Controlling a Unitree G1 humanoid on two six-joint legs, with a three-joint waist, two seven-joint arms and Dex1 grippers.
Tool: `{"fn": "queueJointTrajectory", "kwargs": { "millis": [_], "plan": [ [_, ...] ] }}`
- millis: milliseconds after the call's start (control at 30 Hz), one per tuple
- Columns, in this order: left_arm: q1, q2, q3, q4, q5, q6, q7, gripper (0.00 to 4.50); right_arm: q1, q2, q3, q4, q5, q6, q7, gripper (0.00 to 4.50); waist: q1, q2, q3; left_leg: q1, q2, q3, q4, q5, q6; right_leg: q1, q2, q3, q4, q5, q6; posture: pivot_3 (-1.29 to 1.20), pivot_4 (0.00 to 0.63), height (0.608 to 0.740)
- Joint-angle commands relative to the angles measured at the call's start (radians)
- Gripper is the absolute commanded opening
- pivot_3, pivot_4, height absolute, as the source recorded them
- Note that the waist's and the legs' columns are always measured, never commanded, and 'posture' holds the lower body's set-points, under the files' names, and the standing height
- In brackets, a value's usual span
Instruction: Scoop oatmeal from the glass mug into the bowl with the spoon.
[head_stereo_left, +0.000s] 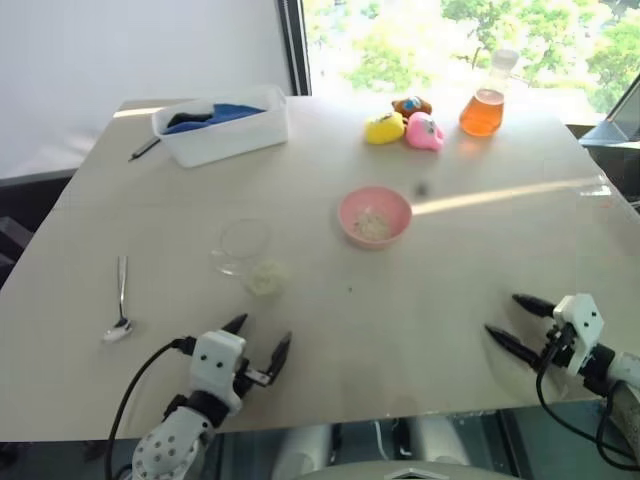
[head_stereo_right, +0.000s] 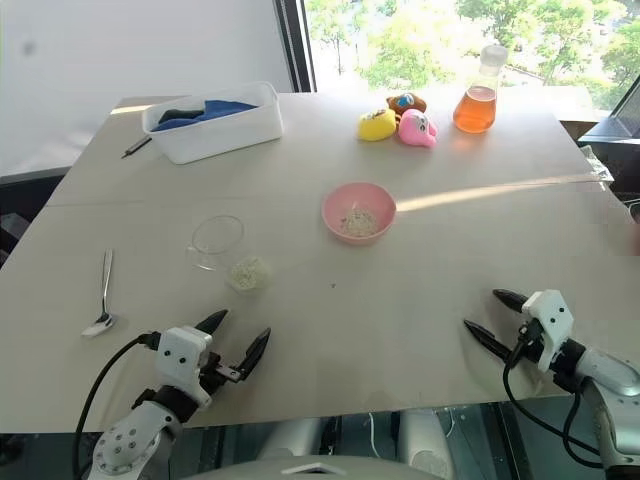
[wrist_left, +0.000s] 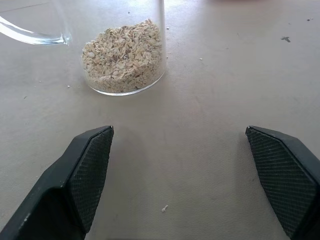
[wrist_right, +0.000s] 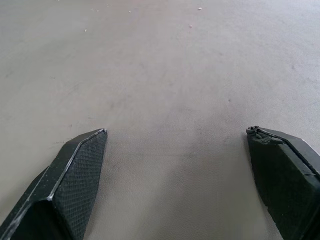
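The spoon (head_stereo_left: 120, 312) lies flat on the table (head_stereo_left: 450, 300) towards the robot's left, its small oval head nearest the robot and its long thin handle running almost straight away from it. Nothing touches it. To its right stands the glass mug (head_stereo_left: 245, 250), upright, with the oatmeal (wrist_left: 123, 57) heaped in its bottom; a few flakes are scattered on the table around it. Further off and to the right sits the pink bowl (head_stereo_left: 375, 216), which already holds a little oatmeal.

The left gripper (head_stereo_left: 258, 344) hovers low at the near edge just short of the mug, its fingers spread wide and empty. The right gripper (head_stereo_left: 518, 322) is likewise wide open and empty, well apart over bare table.

The step in hand looks like fetching the spoon. Done well, I'd say the left gripper should shift left and close across the handle's upper half, fingers square to its length, leaving the head free to dip into the mug.

Beyond these sit a white tub (head_stereo_left: 222, 125), a dark pen (head_stereo_left: 144, 149), small toys (head_stereo_left: 405, 125) and a flask (head_stereo_left: 485, 100).
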Motion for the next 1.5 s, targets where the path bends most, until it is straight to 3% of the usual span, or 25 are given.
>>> {"fn": "queueJointTrajectory", "kwargs": {
  "millis": [33,633,967,1200,1367,1500],
  "plan": [
    [0.008,0.011,0.020,0.000,0.001,-0.020,-0.005,4.47,0.000,0.002,-0.002,0.001,0.004,-0.008,0.003,4.50,0.000,0.000,0.000,0.000,0.000,0.000,0.000,0.000,0.000,0.000,0.000,0.000,0.000,0.000,0.000,0.00,0.150,0.740],
    [0.020,-0.012,0.054,0.006,-0.016,-0.026,0.002,4.47,-0.006,0.006,0.005,0.028,0.004,-0.026,0.013,4.50,0.000,0.000,0.000,0.000,0.000,0.000,0.000,0.000,0.000,0.000,0.000,0.000,0.000,0.000,0.000,0.00,0.150,0.740],
    [0.002,-0.029,0.093,0.016,-0.043,-0.041,0.003,4.47,-0.081,0.026,-0.007,0.030,0.046,-0.009,0.016,4.50,0.000,0.000,0.000,0.001,0.000,0.000,0.000,0.000,0.000,0.000,0.000,0.000,0.001,0.000,0.000,0.00,0.150,0.740],
    [-0.021,0.112,0.324,0.065,-0.165,0.014,-0.083,4.47,-0.068,-0.051,0.020,-0.062,0.090,0.036,0.153,4.50,0.000,0.001,0.001,0.000,0.000,-0.001,0.000,0.000,0.000,0.000,0.000,-0.001,0.001,0.000,0.000,0.00,0.150,0.740],
    [-0.175,0.253,0.578,0.192,-0.352,0.159,-0.082,4.47,-0.151,-0.077,0.055,-0.182,0.148,0.120,0.166,4.50,-0.001,0.001,0.003,0.001,0.000,-0.001,0.002,0.000,0.000,0.000,0.001,-0.001,0.003,0.000,0.000,0.00,0.150,0.740],
    [-0.263,0.349,0.641,0.300,-0.331,0.312,-0.012,4.47,-0.203,-0.069,0.090,-0.285,0.180,0.177,0.145,4.50,-0.001,0.001,0.003,0.001,0.001,-0.003,0.004,0.000,0.000,0.000,0.005,-0.002,0.005,0.001,0.002,0.00,0.150,0.740]
  ]
}}
